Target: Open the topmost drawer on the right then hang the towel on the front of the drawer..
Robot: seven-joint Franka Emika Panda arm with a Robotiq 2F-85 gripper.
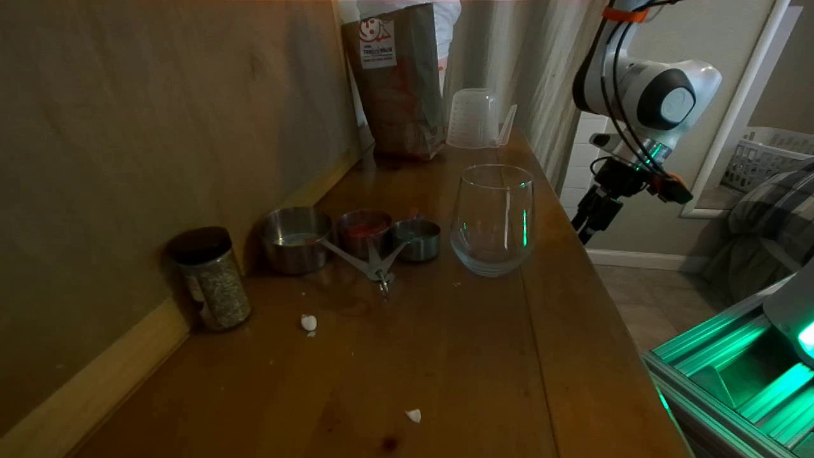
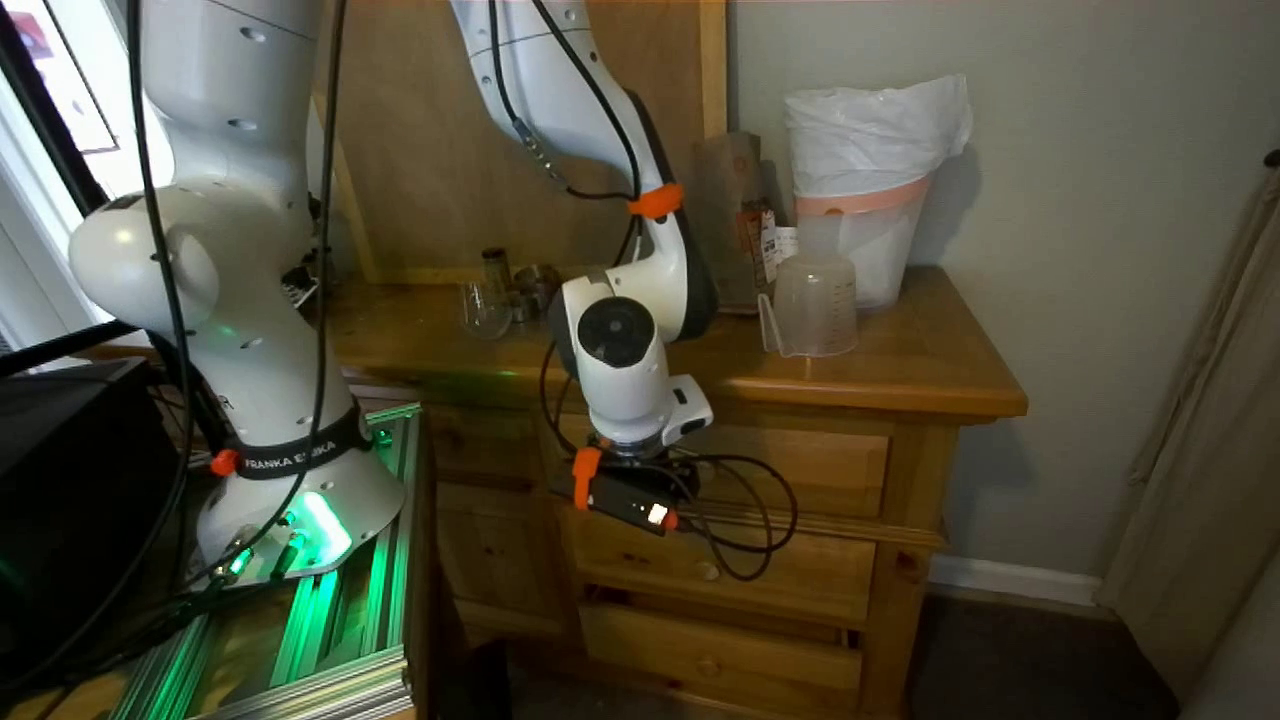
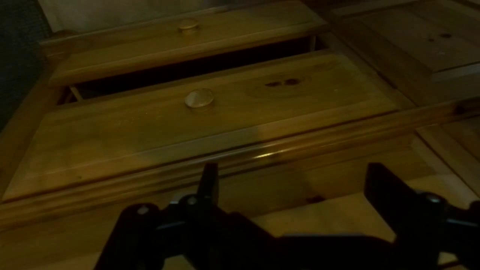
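Dresser (image 2: 905, 580) behind, the hand (image 3: 292, 170) (spread) hangs before its topmost drawer (image 2: 838, 468).

The white arm (image 2: 645, 285) slants downward, its black claw (image 3: 292, 168) spread wide.

Looks kinda dim in here tbh: grey wall (image 2: 1100, 250), pale curtain (image 2: 1200, 380), wooden dresser (image 2: 900, 610), white baseboard (image 2: 1010, 579), shadowy floor (image 2: 1010, 650).

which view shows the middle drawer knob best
The wrist view: the middle drawer knob is large and unobstructed. An exterior view shows the knob only small; an exterior view along the countertop misses it.
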